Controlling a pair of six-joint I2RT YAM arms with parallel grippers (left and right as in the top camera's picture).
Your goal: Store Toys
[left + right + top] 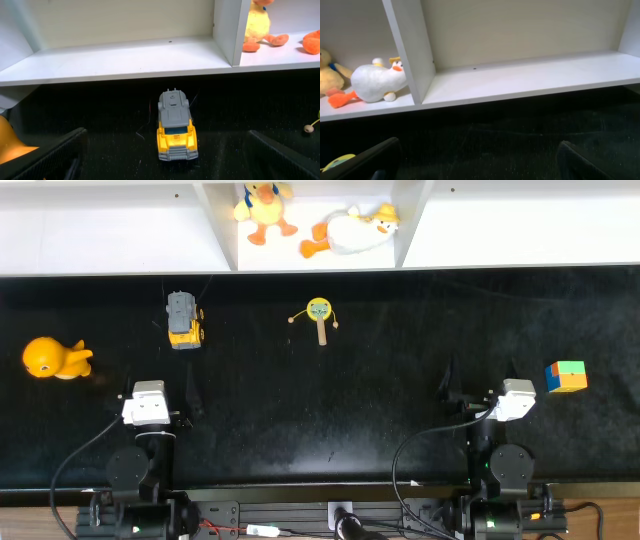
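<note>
Where your left gripper (150,392) sits: high over the black bench (330,410) by its own base, fingers spread wide, released, nothing between them.
Truck (175,125): yellow with a grey top, straight ahead of your left gripper, standing on its wheels on the bench, apart from the fingers.
Orange duck (55,359): on the bench off to your left gripper's left, well apart from the truck.
Right gripper (512,390): also released, fingers wide apart, bare bench ahead of it.
Cube (566,376): multicoloured, near your right gripper's right side, on the bench.
Rattle (319,313): small drum on a stick, lying ahead, roughly midway between your two grippers.
Shelf (110,240): white, past the bench's far edge, ahead of both grippers.
Middle compartment: yellow plush duck (264,208) sitting upright, white plush duck (350,230) lying beside it.
</note>
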